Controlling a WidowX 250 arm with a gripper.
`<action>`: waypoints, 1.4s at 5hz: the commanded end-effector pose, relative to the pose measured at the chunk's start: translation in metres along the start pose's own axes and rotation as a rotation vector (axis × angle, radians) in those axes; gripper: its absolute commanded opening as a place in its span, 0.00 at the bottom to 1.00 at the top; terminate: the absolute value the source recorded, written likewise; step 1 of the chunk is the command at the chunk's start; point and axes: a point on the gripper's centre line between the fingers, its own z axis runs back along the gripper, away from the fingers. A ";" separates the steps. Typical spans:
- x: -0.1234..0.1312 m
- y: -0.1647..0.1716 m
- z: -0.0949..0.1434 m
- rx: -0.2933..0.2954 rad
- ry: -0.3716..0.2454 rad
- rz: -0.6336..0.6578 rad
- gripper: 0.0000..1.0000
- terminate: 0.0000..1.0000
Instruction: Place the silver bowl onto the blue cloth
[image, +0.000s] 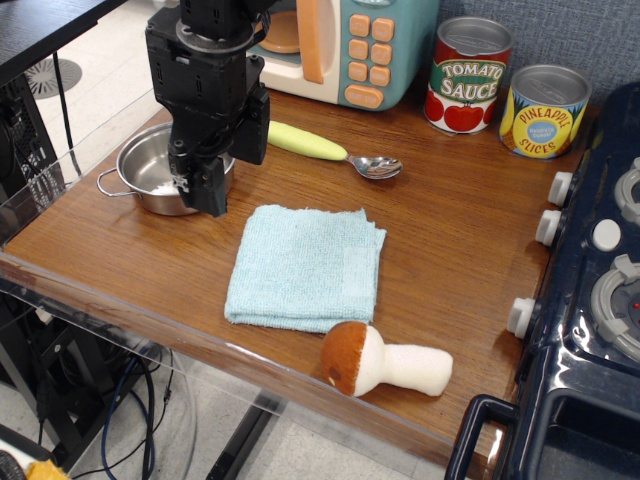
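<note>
Silver bowl behind gripper fingers, left of blue cloth

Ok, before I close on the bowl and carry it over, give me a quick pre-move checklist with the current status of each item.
1. Gripper over the silver bowl: ok, fingers point down at its right rim.
2. Rim between the fingers: not yet, the fingers are still above it.
3. Jaw opening: ok, wide open.
4. Blue cloth free to receive the bowl: ok, nothing lies on it.
5. Path from bowl to cloth: ok, bare table in between; the spoon lies behind that line.
6. Toy mushroom near the cloth: ok, just off its front edge.
</note>
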 end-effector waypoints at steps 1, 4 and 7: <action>0.000 0.000 0.000 0.000 0.000 0.000 1.00 0.00; 0.074 0.007 -0.018 0.014 0.120 0.496 1.00 0.00; 0.077 -0.020 -0.058 0.005 -0.086 0.556 1.00 0.00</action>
